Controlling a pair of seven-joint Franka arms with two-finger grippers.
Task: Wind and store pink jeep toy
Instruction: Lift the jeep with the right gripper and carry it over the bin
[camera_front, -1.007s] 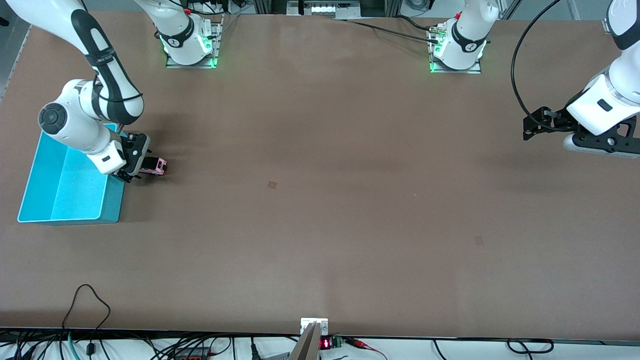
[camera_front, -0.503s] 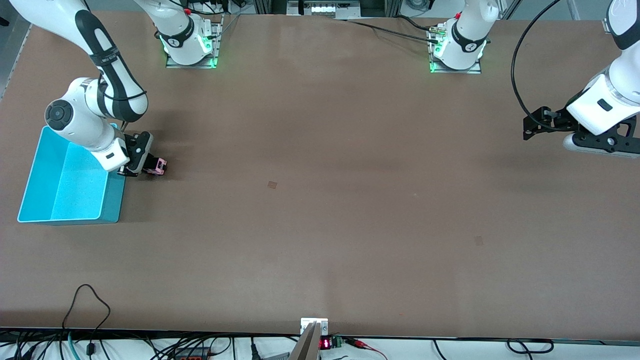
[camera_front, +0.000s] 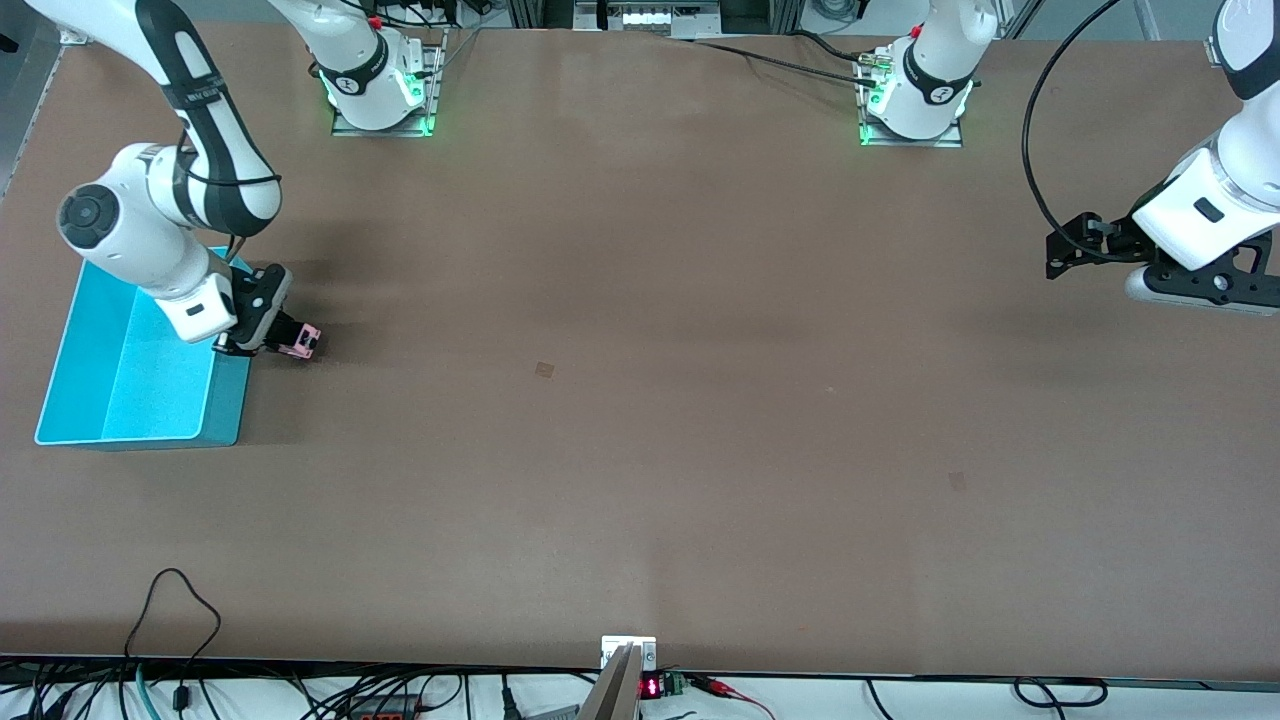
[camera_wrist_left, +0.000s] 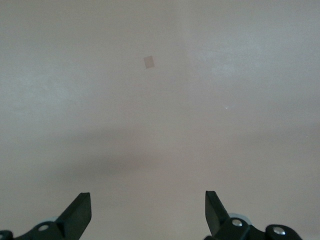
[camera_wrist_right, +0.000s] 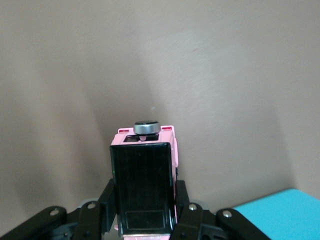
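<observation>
The pink jeep toy (camera_front: 304, 341) (camera_wrist_right: 144, 180) has a black ribbed roof and a spare wheel at its end. My right gripper (camera_front: 286, 338) (camera_wrist_right: 144, 202) is shut on its sides, one finger (camera_wrist_right: 107, 204) against each flank. It is low over the table, right beside the teal bin (camera_front: 226, 392). Whether its wheels touch the table I cannot tell. My left gripper (camera_front: 1053, 257) (camera_wrist_left: 146, 201) waits open over the left arm's end of the table, with nothing between its fingers.
The teal bin's corner (camera_wrist_right: 280, 216) shows close to the held jeep. Two small tape squares (camera_front: 543, 369) (camera_front: 957, 481) mark the brown table. Cables and a small display (camera_front: 650, 687) lie along the table edge nearest the front camera.
My right gripper has shut on the jeep and drawn it a little toward the bin and the front camera. The left arm has not moved.
</observation>
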